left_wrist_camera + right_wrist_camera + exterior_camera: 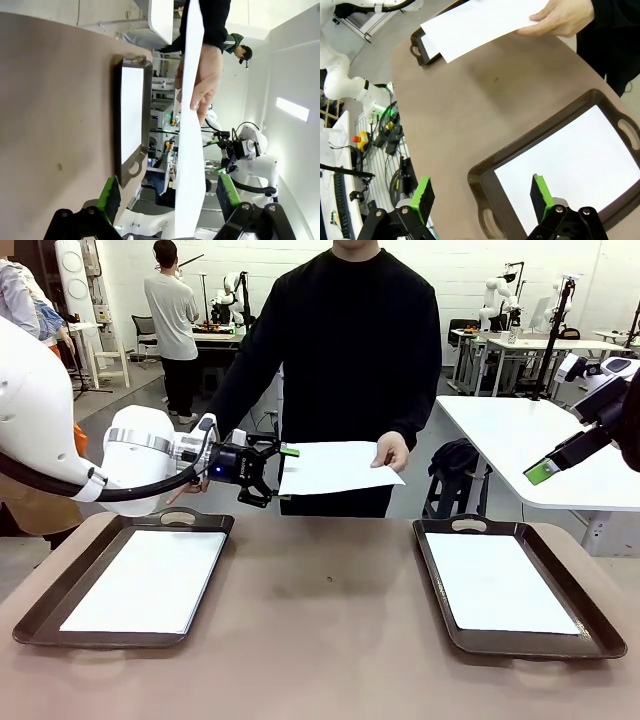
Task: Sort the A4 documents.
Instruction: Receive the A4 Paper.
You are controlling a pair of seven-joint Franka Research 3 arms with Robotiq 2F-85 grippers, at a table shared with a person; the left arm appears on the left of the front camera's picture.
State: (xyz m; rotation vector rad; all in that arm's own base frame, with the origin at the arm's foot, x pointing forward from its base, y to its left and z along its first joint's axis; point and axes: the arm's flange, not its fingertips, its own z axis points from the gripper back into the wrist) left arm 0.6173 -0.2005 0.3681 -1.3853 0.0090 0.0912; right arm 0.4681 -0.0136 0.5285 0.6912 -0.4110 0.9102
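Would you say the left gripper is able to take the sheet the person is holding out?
Probably yes. The left gripper is open, its pads either side of the sheet's near edge; the person's hand grips the far end, so nothing blocks it.

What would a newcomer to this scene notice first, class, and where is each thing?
At the table's far side, the person's hand holds out a white sheet, and the open left gripper is at its near edge, jaws either side. Two dark trays, the left tray and the right tray, each hold white paper.
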